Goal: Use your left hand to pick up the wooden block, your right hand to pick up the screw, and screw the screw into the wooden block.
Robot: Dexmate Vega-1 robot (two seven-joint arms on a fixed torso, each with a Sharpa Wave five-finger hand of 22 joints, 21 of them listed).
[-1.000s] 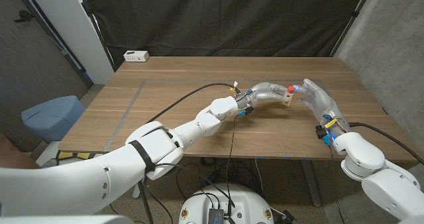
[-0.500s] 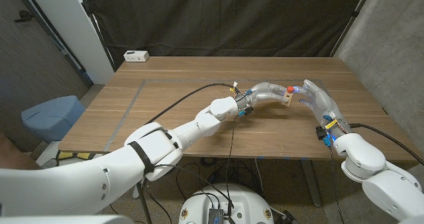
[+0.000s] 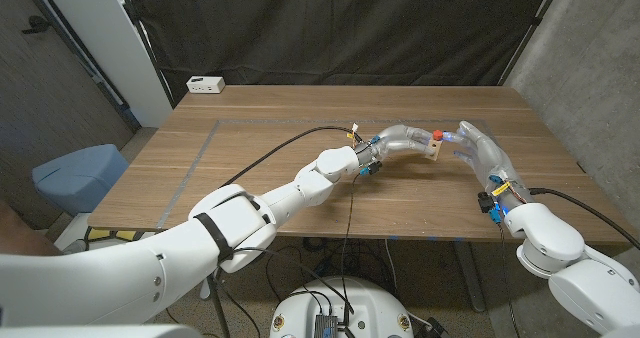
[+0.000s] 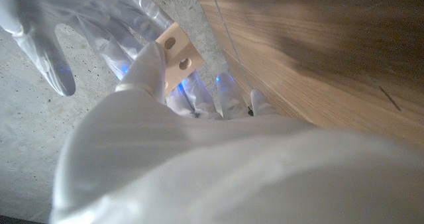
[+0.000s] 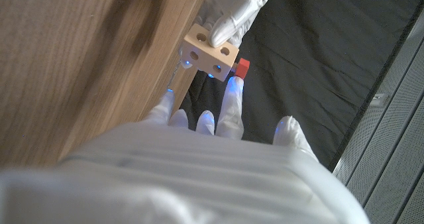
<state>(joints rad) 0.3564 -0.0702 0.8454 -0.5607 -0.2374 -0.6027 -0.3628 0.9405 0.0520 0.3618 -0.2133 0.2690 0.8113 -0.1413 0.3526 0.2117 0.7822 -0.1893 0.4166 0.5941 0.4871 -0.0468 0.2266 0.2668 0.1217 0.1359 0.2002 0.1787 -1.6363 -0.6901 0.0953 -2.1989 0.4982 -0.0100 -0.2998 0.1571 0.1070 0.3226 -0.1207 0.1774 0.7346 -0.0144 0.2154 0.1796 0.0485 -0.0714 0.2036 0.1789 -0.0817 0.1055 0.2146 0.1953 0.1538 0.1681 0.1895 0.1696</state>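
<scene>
The left hand (image 3: 405,138) is gripping the wooden block (image 3: 433,150) and holding it up off the table (image 3: 250,128), a fingertip pressing on the block's upper face. The right hand (image 3: 478,148) is hovering just beside the block, fingers spread and reaching toward it; whether it is pinching anything I cannot tell. The red-headed screw (image 3: 437,135) is sitting against the block's upper edge, apparently standing in a hole. Over the last second almost nothing is shifting: both hands are staying where they were, block and screw unmoved. Judging by that, the screwing is pausing or turning too slightly to notice.
</scene>
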